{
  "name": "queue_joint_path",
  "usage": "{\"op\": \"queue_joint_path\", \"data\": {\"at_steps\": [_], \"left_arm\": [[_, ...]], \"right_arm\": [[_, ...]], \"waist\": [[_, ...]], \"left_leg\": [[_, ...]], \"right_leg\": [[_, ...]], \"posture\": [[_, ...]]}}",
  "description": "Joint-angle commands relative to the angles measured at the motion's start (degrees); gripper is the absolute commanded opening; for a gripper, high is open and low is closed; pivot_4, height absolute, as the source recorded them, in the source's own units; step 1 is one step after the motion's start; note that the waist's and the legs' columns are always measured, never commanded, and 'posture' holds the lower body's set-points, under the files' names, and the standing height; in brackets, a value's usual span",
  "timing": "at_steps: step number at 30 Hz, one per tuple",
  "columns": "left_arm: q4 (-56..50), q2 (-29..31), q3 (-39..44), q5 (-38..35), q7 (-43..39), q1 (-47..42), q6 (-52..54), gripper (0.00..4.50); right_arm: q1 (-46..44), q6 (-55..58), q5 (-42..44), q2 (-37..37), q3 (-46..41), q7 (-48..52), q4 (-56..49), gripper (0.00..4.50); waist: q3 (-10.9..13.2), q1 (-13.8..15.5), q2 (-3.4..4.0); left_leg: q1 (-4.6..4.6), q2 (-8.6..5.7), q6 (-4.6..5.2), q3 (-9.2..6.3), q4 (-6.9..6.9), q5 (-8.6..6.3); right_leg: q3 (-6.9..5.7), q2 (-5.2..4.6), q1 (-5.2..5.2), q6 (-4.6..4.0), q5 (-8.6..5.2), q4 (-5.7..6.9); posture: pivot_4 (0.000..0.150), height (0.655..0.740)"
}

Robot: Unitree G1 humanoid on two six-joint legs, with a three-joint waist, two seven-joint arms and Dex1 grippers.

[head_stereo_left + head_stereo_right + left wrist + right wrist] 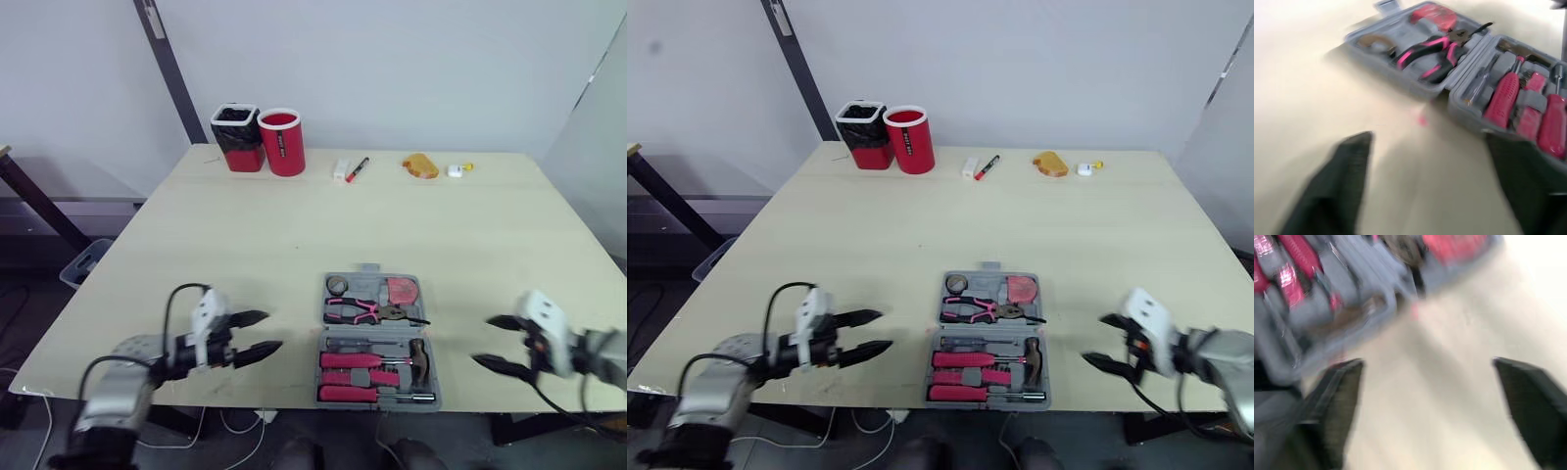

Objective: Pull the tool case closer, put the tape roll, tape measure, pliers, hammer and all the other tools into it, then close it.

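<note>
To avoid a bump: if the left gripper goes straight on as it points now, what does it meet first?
The left gripper would probably meet the left wall of the open tool case first; bare table lies between.

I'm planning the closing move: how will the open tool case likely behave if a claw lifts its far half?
The tool case looks like rigid moulded plastic, so that half should probably swing stiffly. Holding pliers and tape roll, it is likely weighty. The pliers seem loosely seated and might slip.
</note>
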Motion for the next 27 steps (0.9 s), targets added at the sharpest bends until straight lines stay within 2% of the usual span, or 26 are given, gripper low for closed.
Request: {"op": "queue_joint_path", "data": {"at_steps": [1,6,10,13,16,18,21,27], "left_arm": [[-4.5,2.1,3.9,-4.4,-1.0,2.5,2.5,4.40],[-10.0,3.6,4.5,-8.2,-1.5,4.7,6.5,4.40],[-17.5,3.2,-0.3,-9.2,-2.3,4.4,8.5,4.40],[-19.2,1.5,-4.9,-8.5,-2.2,1.4,8.4,3.67],[-17.4,-1.2,-10.5,-6.2,-2.5,-2.5,6.9,2.33],[-14.4,-3.0,-14.7,-3.3,-3.2,-5.1,4.2,1.28],[-10.0,-4.6,-18.6,0.1,-4.6,-7.4,0.3,0.06],[-1.9,-6.9,-22.2,4.0,-6.1,-10.4,-6.2,0.06]], "right_arm": [[2.1,2.5,5.4,-0.6,-8.0,-0.2,-4.8,4.50],[3.1,7.4,11.3,-0.1,-10.7,-1.3,-6.9,4.50],[-3.7,16.3,15.8,0.8,-5.4,-5.1,-4.8,4.50],[-11.4,22.3,17.5,2.1,0.8,-6.8,-1.1,4.50],[-19.8,25.9,17.0,4.0,6.8,-8.5,4.8,4.50],[-26.2,28.2,15.5,5.7,11.1,-9.8,10.7,4.50],[-33.0,28.9,13.7,7.7,15.3,-10.5,17.9,4.50],[-42.2,27.8,10.8,11.5,20.8,-9.4,30.3,4.50]], "waist": [[0.0,-0.3,0.01],[0.0,-0.2,-0.01],[0.1,-0.1,-0.01],[0.2,-0.1,0.00],[0.2,-0.1,0.02],[0.2,-0.2,0.04],[0.2,-0.1,0.03],[0.2,-0.1,0.02]], "left_leg": [[0.04,0.03,0.00,0.04,0.01,0.00],[0.13,0.14,-0.01,0.12,0.04,-0.01],[0.05,0.12,-0.01,0.14,0.03,-0.01],[0.08,0.09,-0.01,0.17,0.03,-0.01],[0.03,0.07,0.00,0.14,0.00,0.00],[-0.01,-0.04,0.00,0.15,0.00,0.00],[-0.03,-0.24,0.01,0.14,0.01,0.00],[-0.06,-0.24,0.02,0.15,-0.04,-0.01]], "right_leg": [[0.03,0.00,0.00,0.00,0.00,0.01],[0.03,-0.03,-0.01,0.18,-0.11,0.02],[0.03,-0.12,-0.03,-0.02,0.00,-0.04],[0.07,-0.15,-0.02,-0.04,0.02,-0.05],[0.05,-0.07,-0.07,-0.07,0.02,-0.05],[0.06,-0.02,-0.09,-0.06,0.02,-0.07],[0.06,0.03,-0.10,-0.06,0.03,-0.06],[0.04,0.08,-0.10,-0.04,0.02,-0.07]], "posture": [[0.150,0.7400],[0.150,0.7400],[0.150,0.7400],[0.150,0.7400],[0.150,0.7400],[0.150,0.7400],[0.150,0.7400],[0.150,0.7400]]}}
